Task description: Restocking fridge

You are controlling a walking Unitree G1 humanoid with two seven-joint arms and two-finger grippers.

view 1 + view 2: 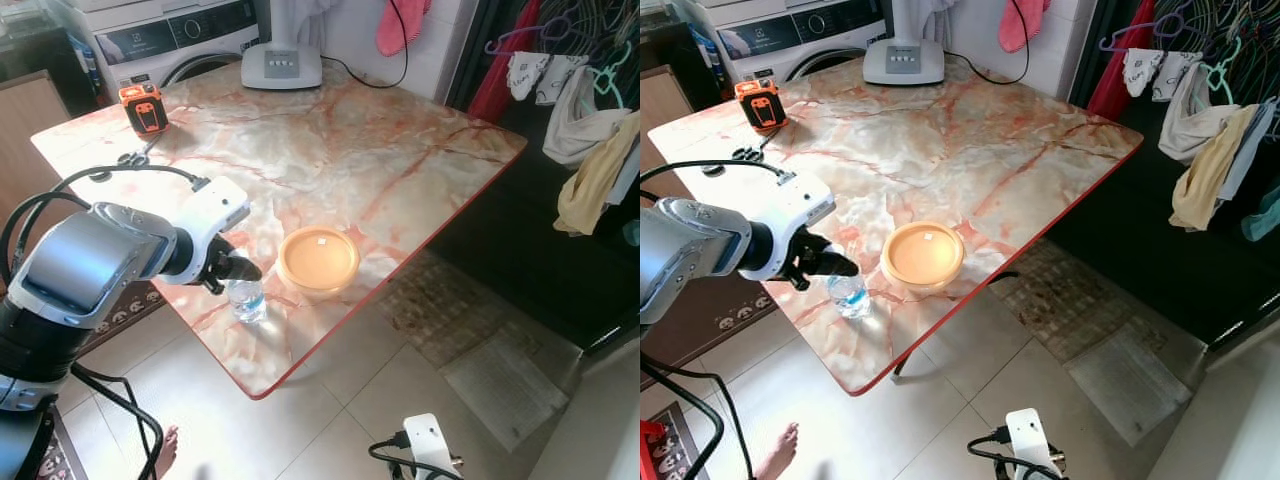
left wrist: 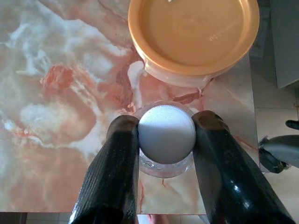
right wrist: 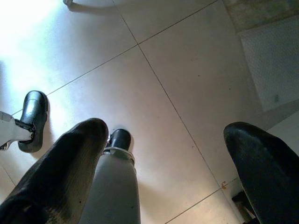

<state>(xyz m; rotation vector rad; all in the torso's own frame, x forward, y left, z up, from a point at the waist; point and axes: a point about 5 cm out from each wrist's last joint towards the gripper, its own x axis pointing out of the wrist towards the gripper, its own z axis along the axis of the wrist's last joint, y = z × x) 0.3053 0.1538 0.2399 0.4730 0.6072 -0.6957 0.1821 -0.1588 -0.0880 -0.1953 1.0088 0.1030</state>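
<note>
Small clear water bottle with white ribbed cap, upright near front edge of marbled surface, clamped at the cap between left pincer fingers. Round orange lidded container just beside, at two o'clock.

A home laundry corner — washing machine, clothes on hangers.

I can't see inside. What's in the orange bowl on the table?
Can't tell. An orange lid covers the bowl, hiding what's inside. Beside it, the left gripper holds a water bottle by its white cap.
</note>
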